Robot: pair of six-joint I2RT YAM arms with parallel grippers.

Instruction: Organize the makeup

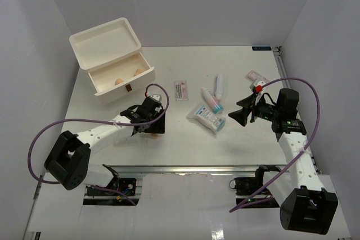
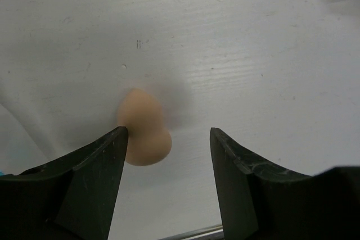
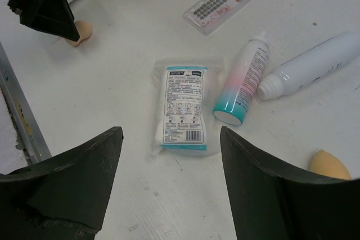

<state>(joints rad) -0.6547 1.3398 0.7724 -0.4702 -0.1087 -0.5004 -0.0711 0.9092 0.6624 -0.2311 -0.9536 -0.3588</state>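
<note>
A tan egg-shaped sponge (image 2: 143, 130) lies on the table between the open jaws of my left gripper (image 2: 169, 132), against the left finger (image 2: 95, 178). In the top view the left gripper (image 1: 153, 127) is low over the table, in front of the drawer box. My right gripper (image 1: 233, 112) is open and empty, just right of the white-blue sachet packs (image 1: 207, 117). The right wrist view shows a sachet (image 3: 183, 108), a teal-ended tube (image 3: 243, 82), a white tube (image 3: 309, 66), a pink-white packet (image 3: 218, 5) and another sponge (image 3: 329, 164). Two sponges (image 1: 119, 81) lie in the open drawer.
The white drawer box (image 1: 104, 42) stands at the back left with its lower drawer (image 1: 147, 74) pulled open. Another flat packet (image 1: 256, 76) lies at the back right near the right arm. White walls enclose the table on three sides.
</note>
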